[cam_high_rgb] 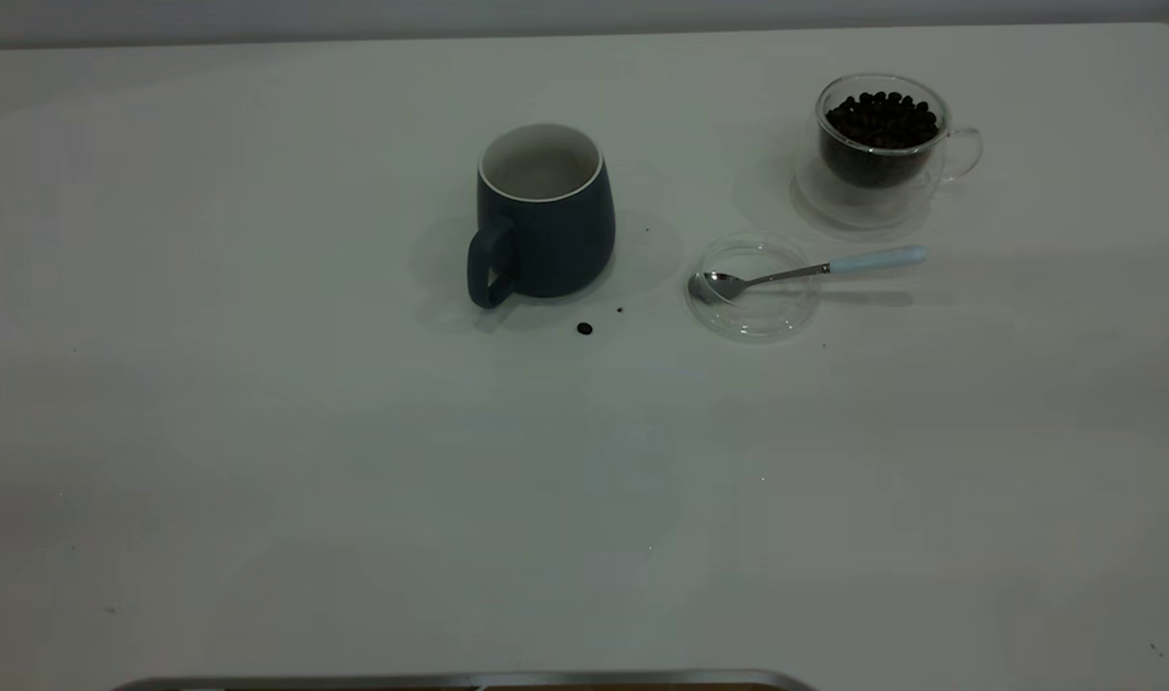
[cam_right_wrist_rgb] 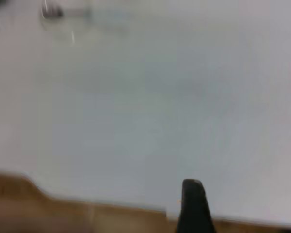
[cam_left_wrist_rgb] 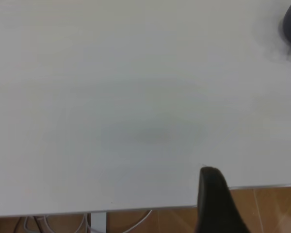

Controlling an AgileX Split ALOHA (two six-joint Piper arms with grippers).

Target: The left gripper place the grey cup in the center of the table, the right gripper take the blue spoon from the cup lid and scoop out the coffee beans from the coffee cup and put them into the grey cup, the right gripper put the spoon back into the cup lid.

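Grey cup point(cam_high_rgb: 544, 211) stands mid-counter point(cam_high_rgb: 258, 461); blue spoon point(cam_high_rgb: 805, 271) rests across the cup lid point(cam_high_rgb: 752, 288), coffee beans point(cam_high_rgb: 882, 120) fill the coffee cup point(cam_high_rgb: 882, 144). One bean point(cam_high_rgb: 584, 328) lies loose. Whether I've scooped, can't say. My end effectors' grip: nothing.

Along the top of the exterior view I saw a pale grey wall point(cam_high_rgb: 546, 14), plain and evenly lit. At the bottom edge of that view, left of centre, lay a thin metal strip point(cam_high_rgb: 469, 679) with something brown beneath it. In my left wrist view, a brown floor point(cam_left_wrist_rgb: 266, 204) with pale seams filled the lower right, and white cables point(cam_left_wrist_rgb: 53, 224) looped beside a white post point(cam_left_wrist_rgb: 99, 222) at lower left. My right wrist view showed mostly white tabletop, with blurred brown floor along the bottom.
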